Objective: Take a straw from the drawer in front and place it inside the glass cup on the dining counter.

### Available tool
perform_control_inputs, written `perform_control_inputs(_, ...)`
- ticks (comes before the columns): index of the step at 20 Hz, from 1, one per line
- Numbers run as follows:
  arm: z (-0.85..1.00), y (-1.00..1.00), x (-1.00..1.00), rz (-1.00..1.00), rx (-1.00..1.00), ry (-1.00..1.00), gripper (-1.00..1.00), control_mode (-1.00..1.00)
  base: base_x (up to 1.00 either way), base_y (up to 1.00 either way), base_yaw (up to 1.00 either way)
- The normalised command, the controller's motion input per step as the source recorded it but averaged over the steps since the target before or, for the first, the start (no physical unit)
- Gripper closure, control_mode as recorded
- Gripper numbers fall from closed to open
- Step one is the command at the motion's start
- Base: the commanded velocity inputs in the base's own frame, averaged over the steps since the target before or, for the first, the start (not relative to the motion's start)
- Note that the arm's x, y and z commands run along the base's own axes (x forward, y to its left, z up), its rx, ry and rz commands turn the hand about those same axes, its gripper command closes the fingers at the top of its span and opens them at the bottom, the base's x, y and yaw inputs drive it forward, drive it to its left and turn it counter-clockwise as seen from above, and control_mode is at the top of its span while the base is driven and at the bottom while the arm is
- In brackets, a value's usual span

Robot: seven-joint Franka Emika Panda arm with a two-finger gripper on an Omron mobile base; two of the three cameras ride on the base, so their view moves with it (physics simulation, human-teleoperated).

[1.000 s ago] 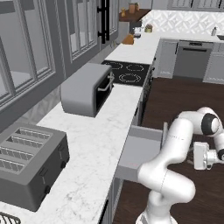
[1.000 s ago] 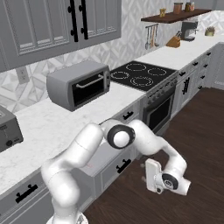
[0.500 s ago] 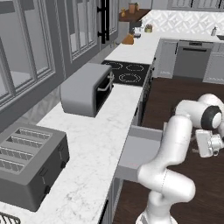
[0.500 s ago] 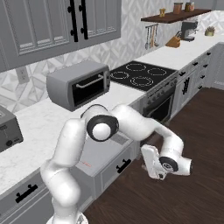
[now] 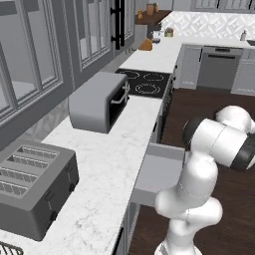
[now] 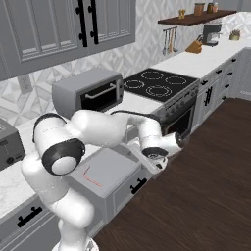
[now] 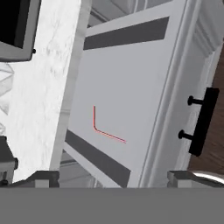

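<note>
Gripper (image 6: 153,158) swung over open drawer (image 6: 110,166), straw (image 7: 104,128) inside.

You are looking at a kitchen with dark wood floor (image 6: 196,196), grey upper cabinets (image 6: 49,29) with black handles, and a patterned tile wall (image 6: 147,34). A white marble table (image 5: 99,164) carries a grey toaster (image 5: 32,191) and a toaster oven (image 5: 97,102), beside a black cooktop (image 6: 154,83). A wooden shelf (image 6: 191,19) hangs further along the wall.
</note>
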Motion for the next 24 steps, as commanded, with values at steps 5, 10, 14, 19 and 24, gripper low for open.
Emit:
perform_control_inputs(5,0.09,0.97,0.31,0.01,-0.32,0.19,-1.00,-1.00,0.00,0.00,0.00)
perform_control_inputs(10,-0.22,0.68,0.33,0.00,-0.24,0.23,-1.00,-1.00,0.00,0.00,0.00)
perform_control_inputs(14,-0.42,0.27,0.40,0.00,-0.20,0.24,-1.00,-1.00,0.00,0.00,0.00)
perform_control_inputs(19,-0.44,0.00,0.34,0.00,-0.14,0.22,-1.00,-1.00,0.00,0.00,0.00)
perform_control_inputs(24,-0.41,0.00,0.13,0.00,-0.11,0.13,-1.00,-1.00,0.00,0.00,0.00)
